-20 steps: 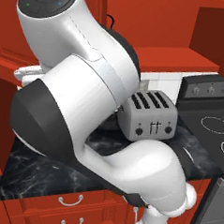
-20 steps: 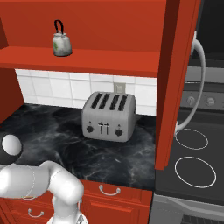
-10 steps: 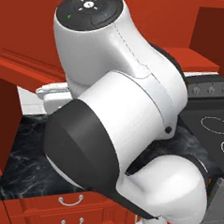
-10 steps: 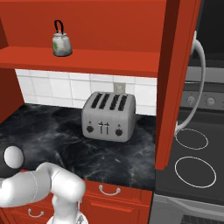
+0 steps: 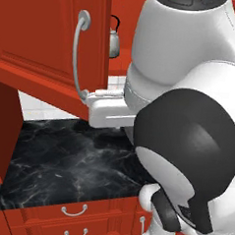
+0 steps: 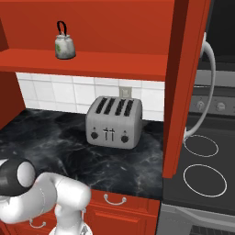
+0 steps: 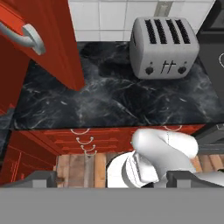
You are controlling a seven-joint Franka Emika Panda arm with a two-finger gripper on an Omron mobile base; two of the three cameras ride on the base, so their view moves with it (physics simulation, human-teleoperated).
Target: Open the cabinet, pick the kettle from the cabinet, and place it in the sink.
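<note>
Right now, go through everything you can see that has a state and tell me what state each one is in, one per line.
Red wooden wall cabinet: both doors swung open.
Small white rounded kettle: upright on the cabinet shelf, not held.
Silver four-slot toaster: upright on the black marble counter, slots empty.
Red drawers: shut.
Gripper: fingers open, holding nothing.

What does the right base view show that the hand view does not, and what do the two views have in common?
Right base view alone: the kettle standing upright on the shelf of the open cabinet, and the stove burners to the right.

Hand view alone: the wooden floor below the drawers, and the gripper with its dark finger tips set wide apart, holding nothing.

Both: the silver toaster, the black marble counter, the white wall tiles, an open red door with its silver handle, and the drawers.
</note>
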